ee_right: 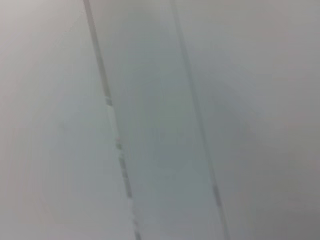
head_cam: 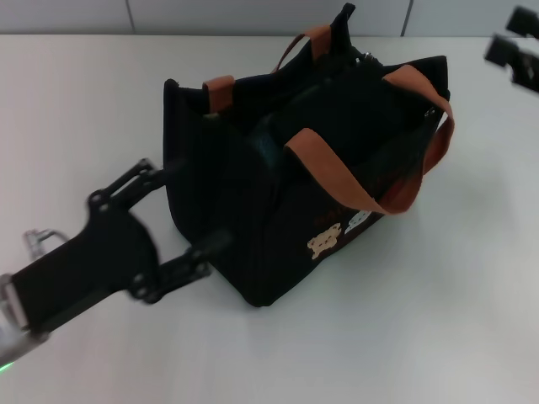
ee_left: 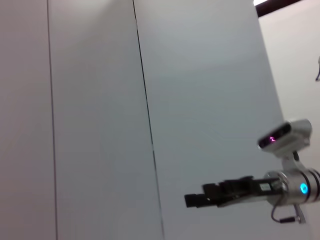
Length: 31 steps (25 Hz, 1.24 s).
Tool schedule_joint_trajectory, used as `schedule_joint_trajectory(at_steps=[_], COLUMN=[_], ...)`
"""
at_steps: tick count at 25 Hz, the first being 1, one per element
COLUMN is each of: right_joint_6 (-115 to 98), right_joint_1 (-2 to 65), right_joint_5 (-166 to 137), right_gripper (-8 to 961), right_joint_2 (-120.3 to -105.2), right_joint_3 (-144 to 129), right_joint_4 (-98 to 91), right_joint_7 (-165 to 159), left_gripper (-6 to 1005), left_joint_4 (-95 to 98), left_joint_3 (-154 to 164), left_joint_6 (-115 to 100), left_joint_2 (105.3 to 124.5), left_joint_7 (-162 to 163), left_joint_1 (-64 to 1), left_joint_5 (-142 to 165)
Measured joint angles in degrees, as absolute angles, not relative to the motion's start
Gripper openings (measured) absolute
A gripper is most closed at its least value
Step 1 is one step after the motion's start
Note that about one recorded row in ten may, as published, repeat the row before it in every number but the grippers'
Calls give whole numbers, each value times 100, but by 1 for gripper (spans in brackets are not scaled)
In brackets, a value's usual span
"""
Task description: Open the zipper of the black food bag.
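Left gripper fingers spread wide, straddling the near end of the bag, tips touching or nearly touching the fabric. Bag stands upright on the surface, top gaping open; zipper pull at the end farthest from these fingers. Right gripper raised past that far end, off the bag; its opening can't be judged.
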<state>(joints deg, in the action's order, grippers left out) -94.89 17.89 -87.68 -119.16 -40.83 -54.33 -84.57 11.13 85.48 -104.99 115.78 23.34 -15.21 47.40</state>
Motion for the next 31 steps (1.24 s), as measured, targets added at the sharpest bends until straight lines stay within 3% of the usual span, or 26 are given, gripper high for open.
schedule_joint_trajectory(at_steps=[4, 5, 8, 14, 15, 31], right_joint_6=[-10360, -10760, -11069, -11448, -11433, -11026], right_joint_1=[1660, 1653, 1680, 1866, 1976, 2129], right_joint_5=[-9084, -9514, -10045, -11086, -11222, -11256], right_gripper=[681, 687, 707, 726, 726, 726], right_joint_2=[-11871, -11858, -11876, -11899, -11900, -11913], right_joint_3=[-4021, -4039, -4043, -4040, -4041, -4042], right_joint_4=[-5095, -4976, -4914, -4592, -4338, -3863], right_joint_7=[-7834, -7515, -7261, -7097, -6928, -6657], left_gripper=[662, 704, 832, 832, 832, 832], left_joint_4=[1270, 1458, 1572, 1546, 1545, 1548], left_joint_3=[8557, 8533, 8524, 8526, 8514, 8261], left_joint_6=[-10671, -10874, -10980, -10891, -10645, -10530], left_joint_2=[11475, 11369, 11322, 11456, 11560, 11586], left_joint_7=[2472, 2678, 2939, 3128, 3230, 3222], left_joint_1=[-1372, -1276, -1269, -1328, -1396, -1405], left_joint_5=[4864, 5235, 5811, 6603, 6782, 6788])
